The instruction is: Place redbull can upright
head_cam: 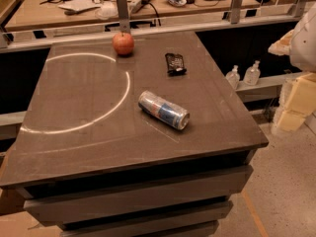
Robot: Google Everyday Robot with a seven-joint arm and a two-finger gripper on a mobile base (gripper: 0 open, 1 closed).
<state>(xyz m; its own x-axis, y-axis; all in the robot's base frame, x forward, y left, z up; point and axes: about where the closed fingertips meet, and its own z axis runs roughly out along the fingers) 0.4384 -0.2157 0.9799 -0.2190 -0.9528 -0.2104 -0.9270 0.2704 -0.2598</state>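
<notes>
The redbull can (164,110) lies on its side on the dark grey table (89,132), right of the middle, with its silver top pointing to the front right. It has silver and blue panels with a red marking. My gripper (292,105) shows as pale cream blocks at the right edge of the camera view, off the table and well to the right of the can. It holds nothing that I can see. The white arm (302,33) rises above it.
A red apple (123,43) stands at the table's back edge. A small black packet (175,63) lies behind the can. A bright ring of light (126,90) marks the table's left half. Two small clear bottles (243,75) stand on a ledge at the right. A cluttered desk (133,1) is behind.
</notes>
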